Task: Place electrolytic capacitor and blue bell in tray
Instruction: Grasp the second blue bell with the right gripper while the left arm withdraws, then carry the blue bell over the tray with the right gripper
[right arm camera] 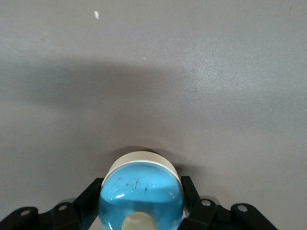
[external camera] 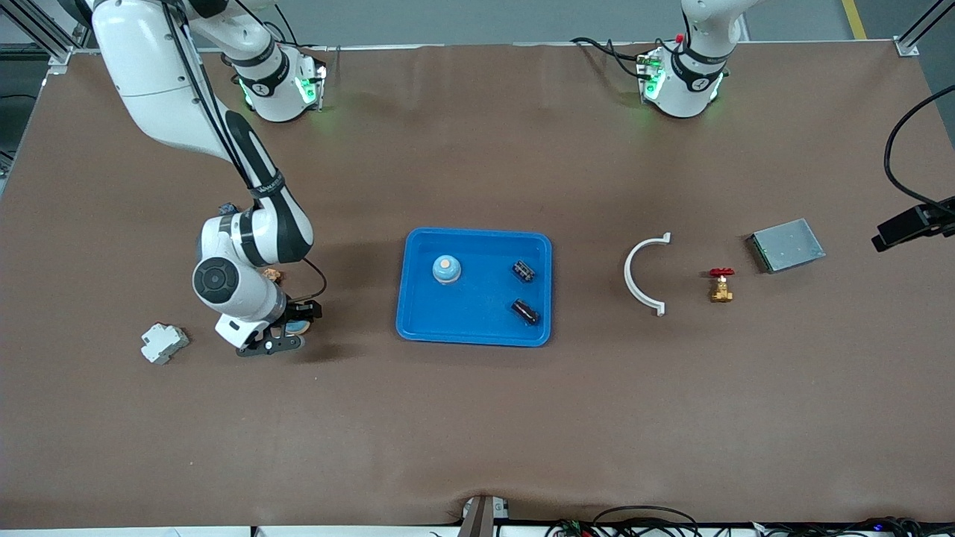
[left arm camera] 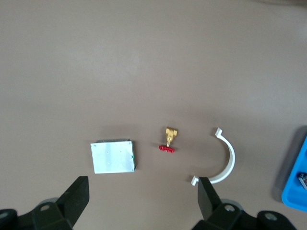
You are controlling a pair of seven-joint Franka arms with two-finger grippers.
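The bright-blue tray [external camera: 485, 309] lies mid-table; its corner shows in the left wrist view [left arm camera: 296, 189]. In it stand a blue bell [external camera: 446, 269] and two dark electrolytic capacitors [external camera: 524, 271] [external camera: 524, 311]. My right gripper [external camera: 289, 333] is low at the table toward the right arm's end, shut on a second blue bell [external camera: 299, 326]. In the right wrist view that bell [right arm camera: 141, 189] fills the gap of the right gripper [right arm camera: 142, 190]. My left gripper [left arm camera: 142, 187] is open and empty, high over the left arm's end of the table; it is moving and shows at the right edge of the front view.
A white curved clip [external camera: 645, 276] [left arm camera: 225, 158], a brass valve with a red handle [external camera: 721, 285] [left arm camera: 169, 139] and a grey metal box [external camera: 786, 245] [left arm camera: 113, 156] lie toward the left arm's end. A white block [external camera: 164, 343] lies beside the right gripper.
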